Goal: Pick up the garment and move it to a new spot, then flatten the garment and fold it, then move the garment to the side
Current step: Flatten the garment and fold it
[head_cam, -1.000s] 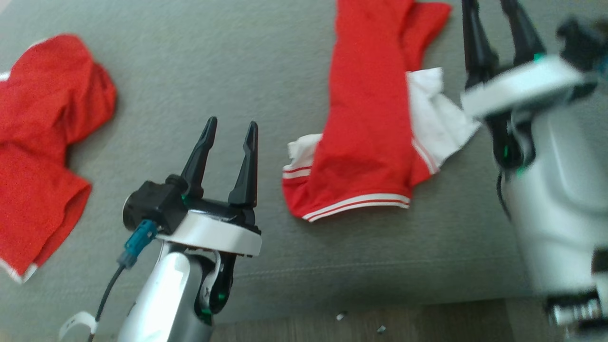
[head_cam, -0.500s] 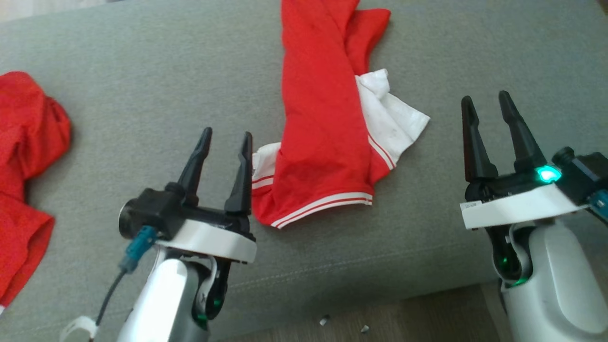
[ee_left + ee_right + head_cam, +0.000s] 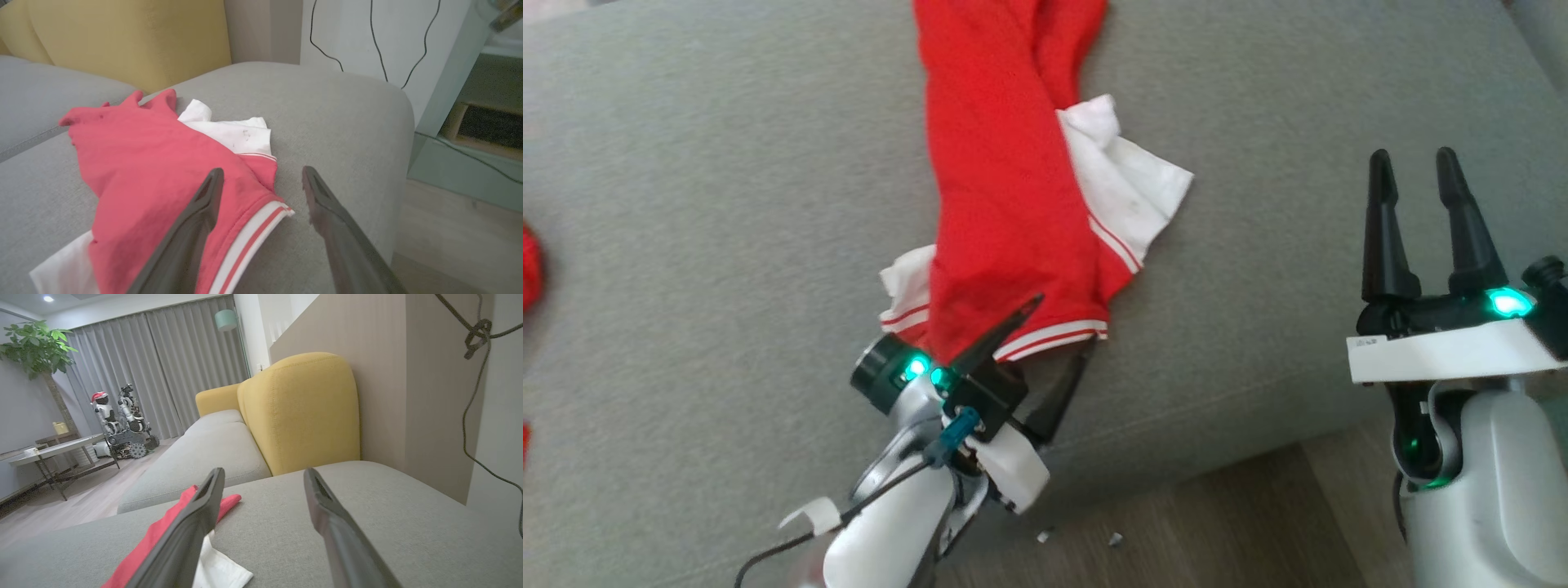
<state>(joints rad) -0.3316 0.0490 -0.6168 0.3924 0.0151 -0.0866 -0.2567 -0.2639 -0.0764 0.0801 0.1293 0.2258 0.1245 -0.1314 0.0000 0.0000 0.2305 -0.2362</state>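
Opening step of the task, the pick-up, judged from the layout. The garment [image 3: 1005,204], red with a white panel [image 3: 1131,184] and a white-and-red striped hem [image 3: 253,228], lies crumpled in a long strip on the grey sofa seat [image 3: 727,204]. Its hem end is nearest the seat's front edge and its far end runs toward the yellow backrest cushion [image 3: 298,412]. The left end effector [image 3: 1062,322] is tilted over the hem's right corner with its fingers spread apart and nothing between them. In the left wrist view one finger overlaps the red cloth just inside the hem and the other lies over bare seat beyond the corner. Whether either finger touches the fabric cannot be told. The right end effector [image 3: 1413,155] stands well to the right of the garment, fingers likewise apart and empty, pointing along the bare seat. The garment is not yet lifted, flattened or folded. The next move probably calls for the left fingers to descend astride the hem corner and close on the cloth alone, not the seat cover. The right end effector need not take a second hold on the garment for the lift.
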